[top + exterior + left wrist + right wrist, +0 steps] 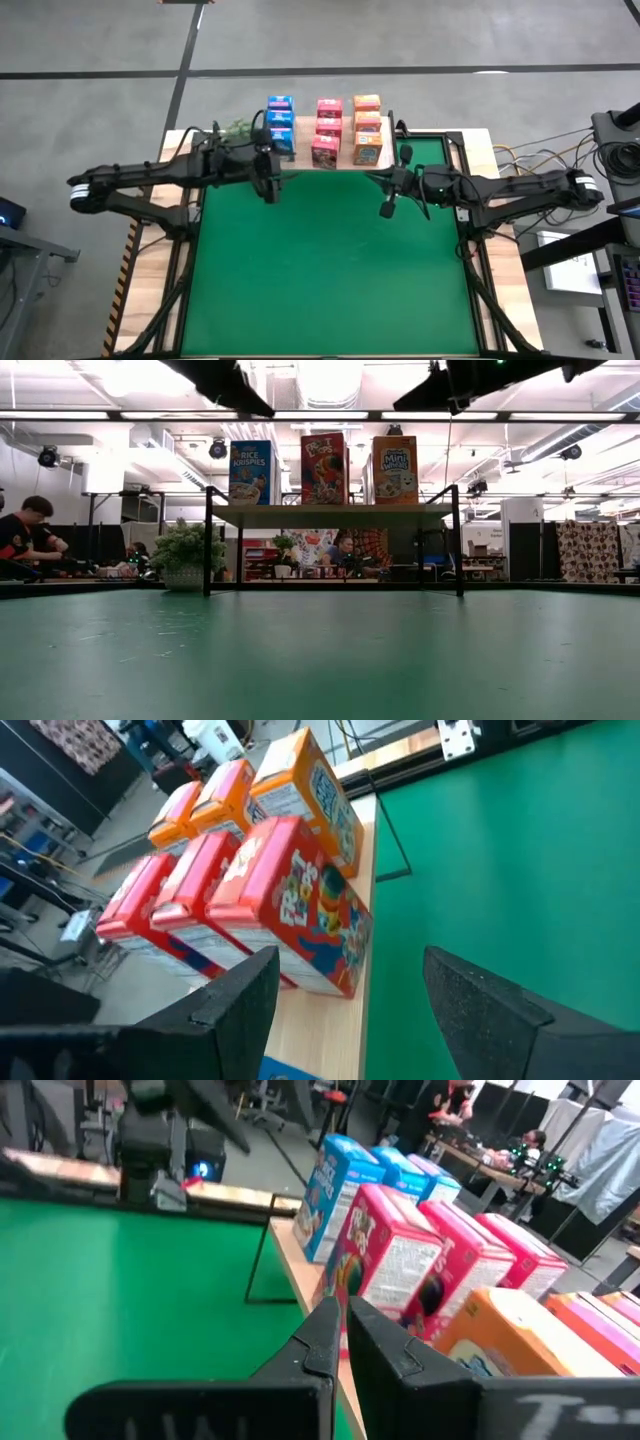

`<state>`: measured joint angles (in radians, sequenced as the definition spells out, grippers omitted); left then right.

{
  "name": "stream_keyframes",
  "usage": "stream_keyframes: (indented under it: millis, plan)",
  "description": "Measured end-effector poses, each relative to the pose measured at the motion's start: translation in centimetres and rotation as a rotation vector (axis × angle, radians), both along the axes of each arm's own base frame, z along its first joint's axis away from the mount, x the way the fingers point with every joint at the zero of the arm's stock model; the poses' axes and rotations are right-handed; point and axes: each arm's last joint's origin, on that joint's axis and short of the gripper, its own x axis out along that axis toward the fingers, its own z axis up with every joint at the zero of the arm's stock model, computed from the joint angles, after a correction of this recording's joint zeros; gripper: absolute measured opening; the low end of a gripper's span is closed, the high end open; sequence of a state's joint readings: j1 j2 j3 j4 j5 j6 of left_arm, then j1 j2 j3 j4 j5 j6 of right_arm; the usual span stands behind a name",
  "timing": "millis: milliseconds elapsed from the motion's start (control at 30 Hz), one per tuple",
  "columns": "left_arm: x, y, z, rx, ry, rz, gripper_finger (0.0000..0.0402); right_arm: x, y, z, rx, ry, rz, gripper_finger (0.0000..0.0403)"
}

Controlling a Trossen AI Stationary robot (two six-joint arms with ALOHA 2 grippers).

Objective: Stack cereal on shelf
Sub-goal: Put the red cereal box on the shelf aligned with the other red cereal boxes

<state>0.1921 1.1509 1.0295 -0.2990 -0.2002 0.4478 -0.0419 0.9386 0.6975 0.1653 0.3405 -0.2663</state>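
The cereal boxes stand upright on their bases in three rows on the shelf (pixel 343 166) at the table's far edge: blue (pixel 280 122), pink-red (pixel 327 130) and orange (pixel 366 128). The low view shows the front boxes (pixel 323 468) on the wooden plank (pixel 330 515). My left gripper (pixel 269 190) hangs open over the green mat, just in front of the blue row, and its wrist view looks at the red boxes (pixel 290 910) with nothing between the fingers (pixel 350 1005). My right gripper (pixel 387 208) is shut and holds nothing, in front of the orange row; its tips (pixel 345 1330) point toward the pink boxes (pixel 400 1260).
A green leafy plant (pixel 237 128) stands left of the shelf at the far edge. The green mat (pixel 330 270) lies open toward the near edge. Black frame rails (pixel 470 230) run along the table's sides. People sit in the room beyond the table (pixel 25 530).
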Motion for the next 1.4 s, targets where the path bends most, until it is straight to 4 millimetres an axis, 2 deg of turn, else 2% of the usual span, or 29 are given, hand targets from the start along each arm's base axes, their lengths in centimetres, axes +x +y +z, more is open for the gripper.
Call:
stream_keyframes:
  millis: [233,433,767,1133,1400]
  plan:
    - [-0.8,-0.2,-1.6,0.043,-0.035,-0.015,0.0231,1.7,-0.1,-0.3,0.004,-0.077,-0.002,0.0013]
    - [-0.6,-0.1,-2.2,0.041,-0.021,-0.015,0.0231,3.1,-0.5,-0.3,-0.002,-0.103,-0.016,0.0013]
    - [-0.5,-0.1,-2.5,0.021,-0.014,-0.007,0.0231,6.4,-1.6,-0.2,-0.073,-0.046,-0.079,0.0013]
    - [-0.6,-0.1,-2.7,0.013,-0.004,-0.005,0.0231,9.5,-2.0,-1.1,-0.137,0.036,-0.092,0.0013]
    - [-0.6,-0.1,-2.9,0.005,0.001,-0.002,0.0231,10.2,-2.5,-2.0,-0.186,0.097,-0.205,0.0013]
